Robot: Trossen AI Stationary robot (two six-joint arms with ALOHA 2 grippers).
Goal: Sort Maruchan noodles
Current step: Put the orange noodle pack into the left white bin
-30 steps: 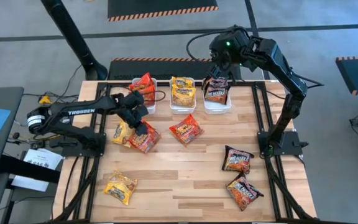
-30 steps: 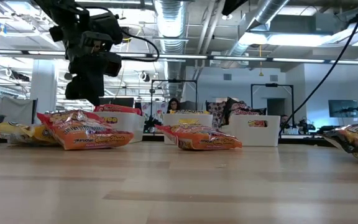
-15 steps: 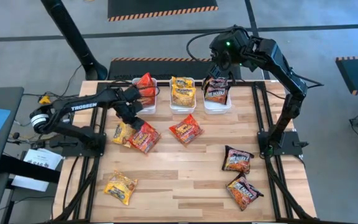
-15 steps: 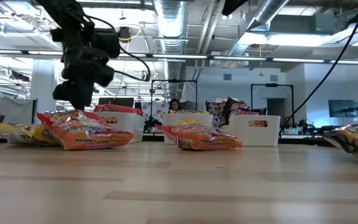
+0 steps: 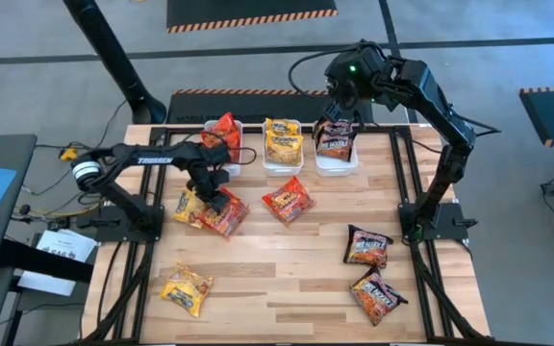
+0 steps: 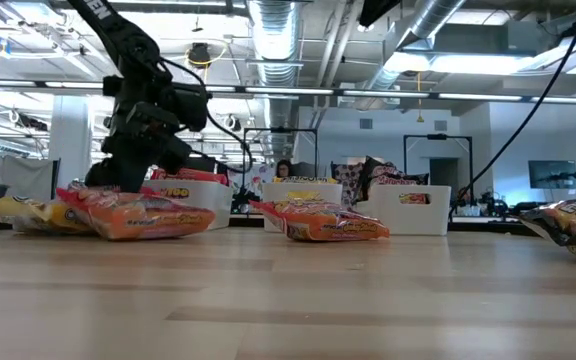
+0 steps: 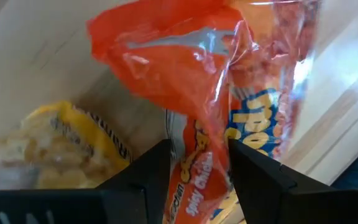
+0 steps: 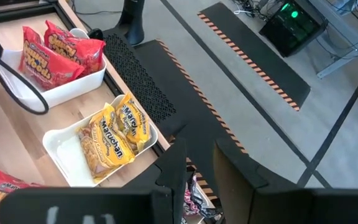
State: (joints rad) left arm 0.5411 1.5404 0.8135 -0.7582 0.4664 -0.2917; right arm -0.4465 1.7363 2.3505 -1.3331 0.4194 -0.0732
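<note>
"Noodles (image 5: 288, 199): how far along were they when you looked in?"

"About halfway, I judged. Three tubs stood in a row at the far edge of the table (image 5: 287, 279). The left tub (image 5: 236, 159) held red packets, the middle tub (image 5: 268, 163) yellow ones, and the right tub (image 5: 321, 165) at least one dark packet. Six packets lay loose on the wood: two red, two yellow, two dark."

"Where was the left gripper?"

"The left gripper (image 7: 197, 169) was down on the table's left side, its fingers (image 7: 146, 176) spread to either side of a red packet (image 7: 185, 68). That packet lay flat, with a yellow packet (image 5: 188, 205) just beside it. I read it as the start of a pick, with no pinch closed yet."

"And the right?"

"The right gripper (image 5: 338, 115) hung over the right tub. I couldn't tell whether it gripped anything."

"What was left?"

"The other red one mid-table, a yellow packet near the front left corner (image 5: 187, 289), and the dark pair (image 5: 368, 247) on the right side, well apart from the tubs."
</note>
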